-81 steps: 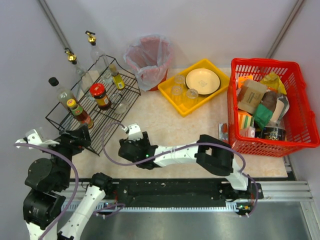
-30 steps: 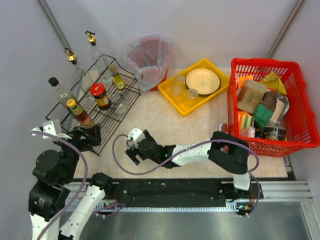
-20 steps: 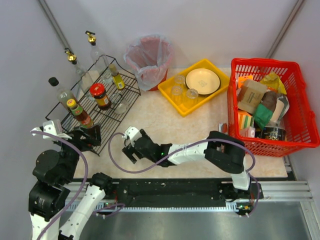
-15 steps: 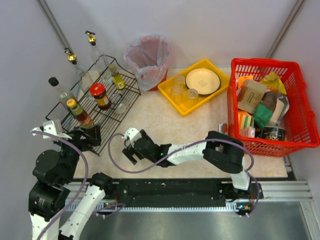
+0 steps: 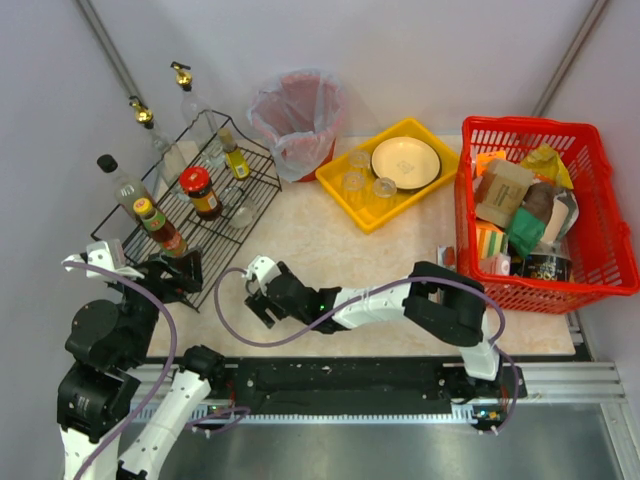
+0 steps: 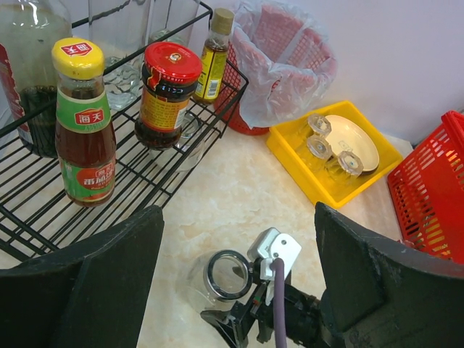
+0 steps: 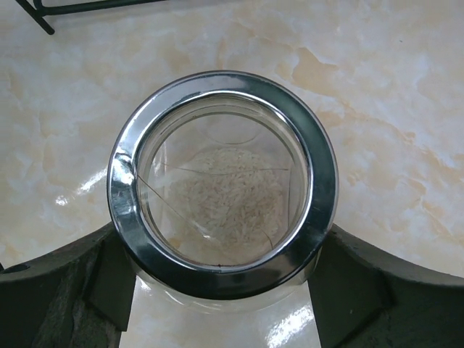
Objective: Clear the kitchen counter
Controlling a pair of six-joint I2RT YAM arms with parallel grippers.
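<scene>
At the far left, the black wire rack (image 5: 222, 245) is holding a yellow-capped sauce bottle (image 6: 83, 123), a red-lidded jar (image 6: 167, 94) and a small oil bottle (image 6: 215, 54). The left gripper (image 6: 238, 232) is hovering just before the rack's near edge, its fingers standing wide apart and holding nothing. A little to the right, a glass jar (image 7: 221, 196) with a metal rim is resting on the kitchen counter (image 5: 330, 240), the pale marble top that is carrying everything here. Some pale grains are lying inside the jar. The right gripper (image 7: 221, 250) is flanking it, with one finger at each side very near the glass. Whether they are pressing it, I cannot tell. Farther right are standing a bin (image 5: 297, 115) lined with a pink bag, a yellow tray (image 5: 372, 222) carrying glasses (image 5: 355, 185) and a plate (image 5: 405, 162), and a red basket (image 5: 462, 200) full of packages.
</scene>
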